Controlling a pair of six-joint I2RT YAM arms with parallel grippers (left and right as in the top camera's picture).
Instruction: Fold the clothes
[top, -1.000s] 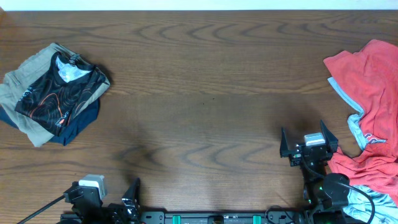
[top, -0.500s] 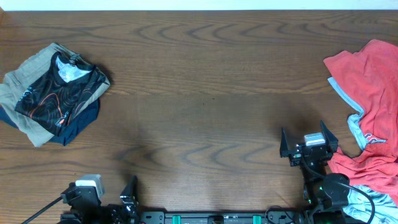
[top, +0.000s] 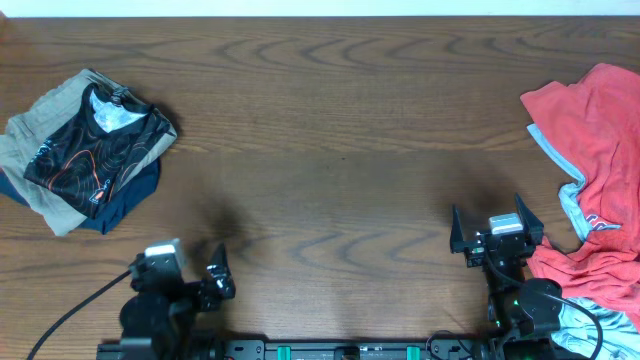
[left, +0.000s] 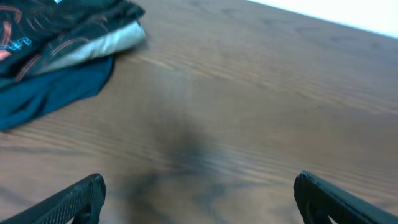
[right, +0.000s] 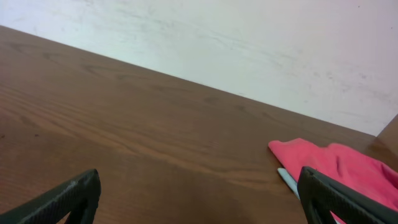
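- Both your hands wide, empty: left hand (left: 200, 200), right hand (top: 488, 214), bench (top: 340, 120) front edge.
- Black jersey (top: 100, 155) at left edge; red shirt (top: 600, 130) at right edge.

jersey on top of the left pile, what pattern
Black jersey with thin orange contour lines; overhead view.

Black jersey (top: 100, 150) lies folded atop a tan and navy stack at left; red shirt (top: 600, 130) and light-blue shirt (top: 572, 205) lie crumpled at right
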